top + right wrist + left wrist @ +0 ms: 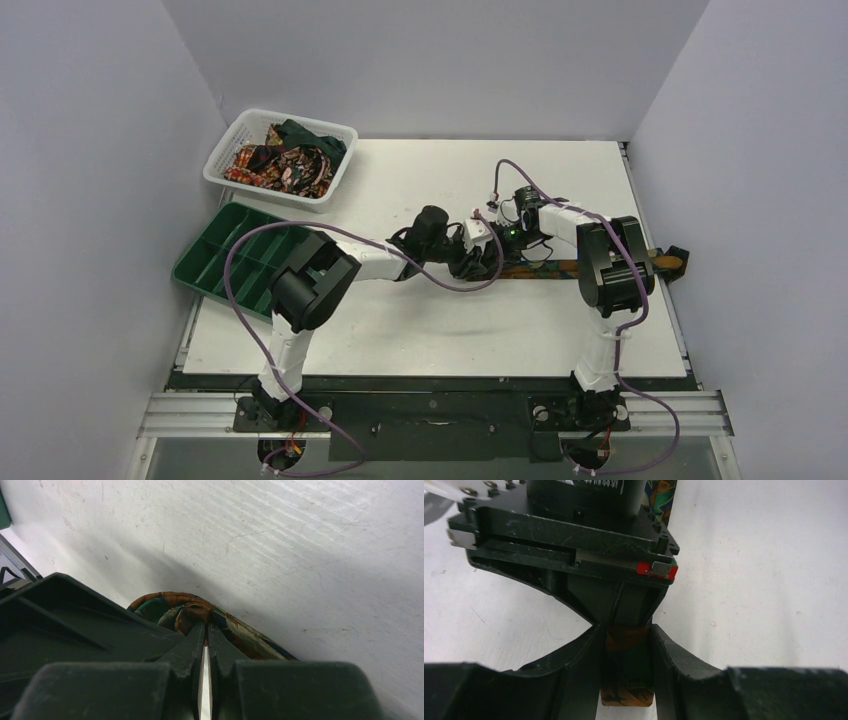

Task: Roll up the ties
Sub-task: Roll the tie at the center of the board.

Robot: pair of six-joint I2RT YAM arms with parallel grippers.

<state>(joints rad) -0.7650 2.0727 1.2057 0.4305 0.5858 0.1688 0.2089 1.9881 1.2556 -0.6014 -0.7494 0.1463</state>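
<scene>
My right gripper (206, 628) was pinched shut on a curled fold near the end of the tie (160, 605), I judged to start the coil. Right beside it, the left gripper (626, 632) straddled the strip with a finger at each edge, probably as a guide. I couldn't tell whether it squeezed. The fabric looked thin and soft, patterned in orange and teal. The rest lay flat, running rightward across the scuffed, matte white table (420, 320).

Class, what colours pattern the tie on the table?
Orange-brown with teal and dark patches; the tie shows best in the right wrist view.
</scene>
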